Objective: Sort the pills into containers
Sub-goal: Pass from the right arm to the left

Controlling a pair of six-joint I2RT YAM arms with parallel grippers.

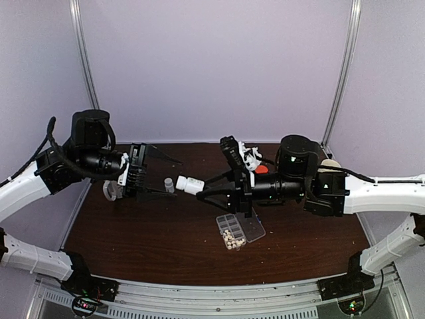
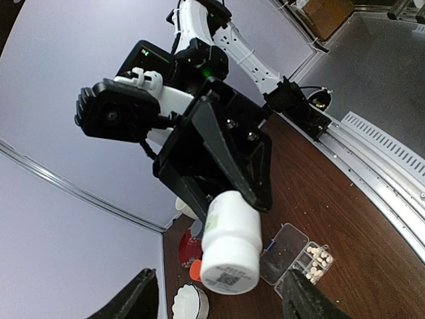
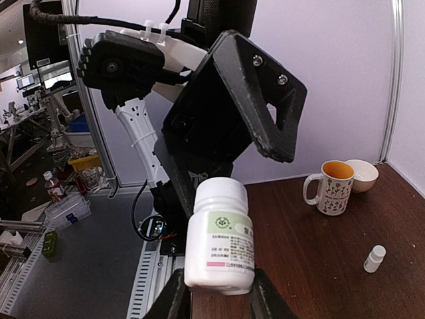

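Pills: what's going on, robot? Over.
Right gripper shut on white bottle. Left gripper open, facing it. Pills in organizer box cells. Nothing blocking.

A dark brown table (image 1: 146, 232) carries a clear organizer box (image 1: 226, 222), lid open, toward its near edge; a tiny white bottle (image 1: 169, 184) stands mid-table, a mug (image 3: 330, 186) and white bowl (image 3: 362, 174) by the left edge

White bottle (image 3: 220, 242), sideways, clamped in right tool (image 3: 220, 296), 6 o'clock. Left tool (image 3: 229, 113), 12 o'clock. Mug (image 3: 330, 187) and bowl (image 3: 362, 174), 3 o'clock. Tiny bottle (image 3: 375, 258) on counter (image 3: 312, 232), 4 o'clock.
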